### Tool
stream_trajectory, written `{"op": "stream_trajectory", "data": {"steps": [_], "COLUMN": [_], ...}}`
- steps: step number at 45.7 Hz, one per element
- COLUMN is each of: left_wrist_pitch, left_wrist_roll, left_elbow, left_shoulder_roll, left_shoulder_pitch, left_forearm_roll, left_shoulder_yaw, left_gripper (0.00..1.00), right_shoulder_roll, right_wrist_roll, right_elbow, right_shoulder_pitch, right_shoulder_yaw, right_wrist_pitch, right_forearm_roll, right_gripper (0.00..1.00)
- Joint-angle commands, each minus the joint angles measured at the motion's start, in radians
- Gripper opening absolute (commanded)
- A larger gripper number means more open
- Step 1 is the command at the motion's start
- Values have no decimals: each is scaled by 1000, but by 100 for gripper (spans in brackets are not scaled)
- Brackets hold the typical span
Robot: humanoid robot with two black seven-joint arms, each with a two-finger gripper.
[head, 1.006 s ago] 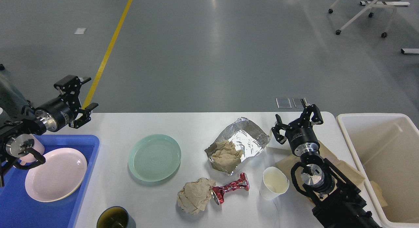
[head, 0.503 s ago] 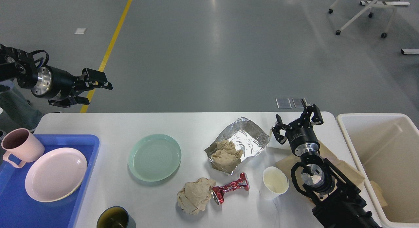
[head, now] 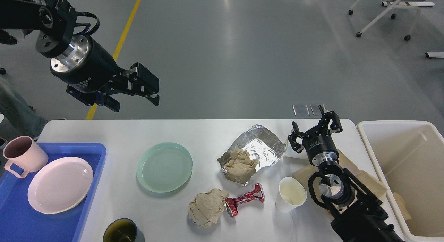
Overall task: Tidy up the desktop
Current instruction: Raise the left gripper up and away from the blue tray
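White desktop (head: 114, 203) fills the lower part of the head view, between a blue tray (head: 14, 221) at the left and a cream bin (head: 412, 172) at the right. Nearest: a dark green cup (head: 121, 231) at the front edge, a crumpled paper ball (head: 206, 207) touching a crushed red can (head: 242, 202), and a white paper cup (head: 290, 194). Further back: a green plate (head: 164, 166) and a foil tray (head: 256, 150) holding crumpled paper. The tray carries a pink plate (head: 59, 189) and a pink mug (head: 21, 157). Right gripper (head: 314, 131) hovers over brown paper (head: 364, 184), jaws spread, empty. Left gripper (head: 135, 94) hangs high above the desktop, jaws apart, empty.
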Motion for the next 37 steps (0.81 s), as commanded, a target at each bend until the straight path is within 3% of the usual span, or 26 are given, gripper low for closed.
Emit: {"op": "stream_trajectory", "data": {"steps": [1,6,10,37], "left_wrist_pitch": [1,-2,-9,-12], "left_wrist_roll": [71,175,213,204], "left_elbow": [-107,-193,-216,-173], "left_shoulder_roll": [-77,-105,-117,-102], "left_shoulder_pitch": [-105,-188,-197,-104], "left_forearm_roll": [-110,-222,-254,-248], "left_shoulder_yaw": [14,22,22,10], "left_gripper": [96,96,97,97], "right_shoulder_roll": [0,0,0,0], "right_wrist_roll": [0,0,0,0], "right_elbow": [0,-2,-2,0], "right_shoulder_pitch": [1,-1,1,-1], "right_shoulder_yaw": [0,0,0,0], "right_wrist_pitch": [0,0,0,0], "right_forearm_roll": [0,0,0,0], "right_gripper": [100,100,100,100]}}
